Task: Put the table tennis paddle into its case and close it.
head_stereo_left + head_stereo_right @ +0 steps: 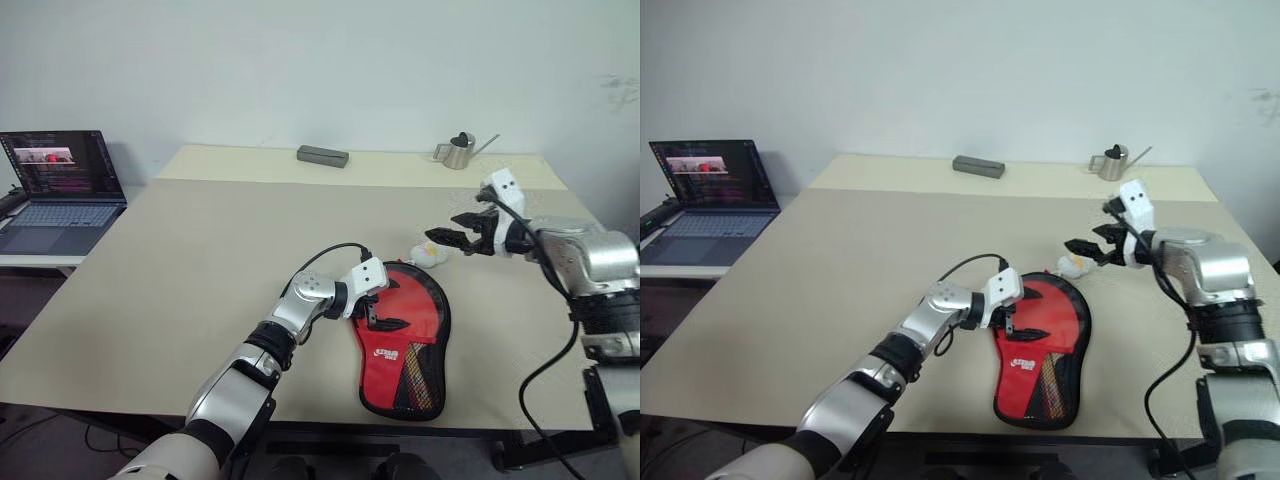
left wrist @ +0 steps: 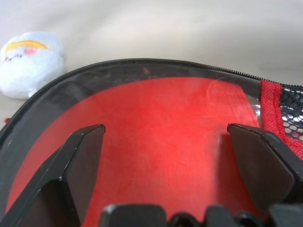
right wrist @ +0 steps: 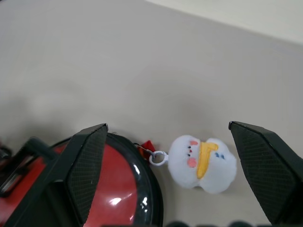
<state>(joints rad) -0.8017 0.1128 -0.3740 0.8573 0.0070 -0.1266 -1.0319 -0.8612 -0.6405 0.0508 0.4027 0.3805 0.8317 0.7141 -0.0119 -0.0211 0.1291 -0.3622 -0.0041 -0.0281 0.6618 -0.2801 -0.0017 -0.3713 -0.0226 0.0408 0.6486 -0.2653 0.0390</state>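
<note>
The case (image 1: 405, 345) lies open on the bench (image 1: 200, 260), near edge, with the paddle (image 2: 156, 142) inside. Left gripper (image 1: 378, 312) is down at it, jaws apart; right gripper (image 1: 452, 240), jaws apart, aims at the charm (image 3: 202, 163), probably for zipping.

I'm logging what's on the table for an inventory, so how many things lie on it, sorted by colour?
Red and black: 2, the case and the table tennis paddle in it
White: 1, the plush charm
Grey: 1, the flat box
Silver: 1, the watering can
Total: 5
</note>
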